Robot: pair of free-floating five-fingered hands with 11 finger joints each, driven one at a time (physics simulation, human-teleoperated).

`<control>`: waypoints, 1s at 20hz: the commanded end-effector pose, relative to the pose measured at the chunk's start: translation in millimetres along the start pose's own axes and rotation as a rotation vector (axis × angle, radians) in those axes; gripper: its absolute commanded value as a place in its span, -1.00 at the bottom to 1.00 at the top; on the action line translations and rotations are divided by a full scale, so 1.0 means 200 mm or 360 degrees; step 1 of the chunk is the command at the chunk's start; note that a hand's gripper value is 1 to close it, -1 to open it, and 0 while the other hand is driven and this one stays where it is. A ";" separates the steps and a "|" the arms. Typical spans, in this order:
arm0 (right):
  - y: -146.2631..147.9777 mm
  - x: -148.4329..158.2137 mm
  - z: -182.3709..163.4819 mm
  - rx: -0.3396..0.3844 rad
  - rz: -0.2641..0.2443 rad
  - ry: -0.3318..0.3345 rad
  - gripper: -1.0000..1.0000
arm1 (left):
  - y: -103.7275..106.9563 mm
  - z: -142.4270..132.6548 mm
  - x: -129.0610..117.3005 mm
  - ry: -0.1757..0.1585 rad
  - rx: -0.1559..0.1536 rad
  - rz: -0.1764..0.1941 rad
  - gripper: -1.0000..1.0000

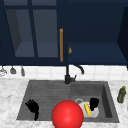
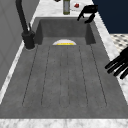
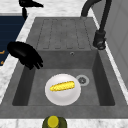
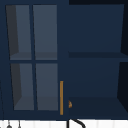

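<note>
A white plate [image 1: 94,112] lies in the sink's right basin [image 3: 37,75] with a yellow corn cob [image 1: 87,109] on it. The same plate [image 3: 62,96] and corn cob [image 3: 62,85] sit beside the drain [image 3: 82,80]. My right hand [image 1: 94,103] hovers over the basin's front side, next to the plate, fingers relaxed and hanging down, holding nothing. That right hand [image 3: 25,55] is above the front rim. My left hand [image 1: 32,107] floats at the drainboard's front edge with straight, spread fingers, shown as the near hand [image 2: 118,65] in the left side view.
A large red ball [image 1: 67,115] shows only in the front view. A black faucet [image 1: 67,75] rises at the back. A green bottle [image 1: 121,94] stands on the right counter. Above, the cabinet's glass door [image 4: 33,57] with a gold handle [image 4: 61,97] is closed; the right half stands open, with a small orange thing [image 4: 70,103].
</note>
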 end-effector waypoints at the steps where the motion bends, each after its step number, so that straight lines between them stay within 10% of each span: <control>1: 0.00 0.00 0.00 0.0000 0.0000 0.0000 0.00 | -0.08 0.06 0.02 -0.0156 -0.0024 -0.0012 -1.00; 16: 0.00 0.00 0.00 0.0000 0.0000 0.0000 0.00 | -0.34 0.17 0.06 -0.0334 -0.0047 -0.0028 -1.00; 20: 0.00 0.00 0.00 0.0000 0.0000 0.0000 0.00 | -0.31 0.18 0.06 -0.0265 -0.0032 -0.0025 -1.00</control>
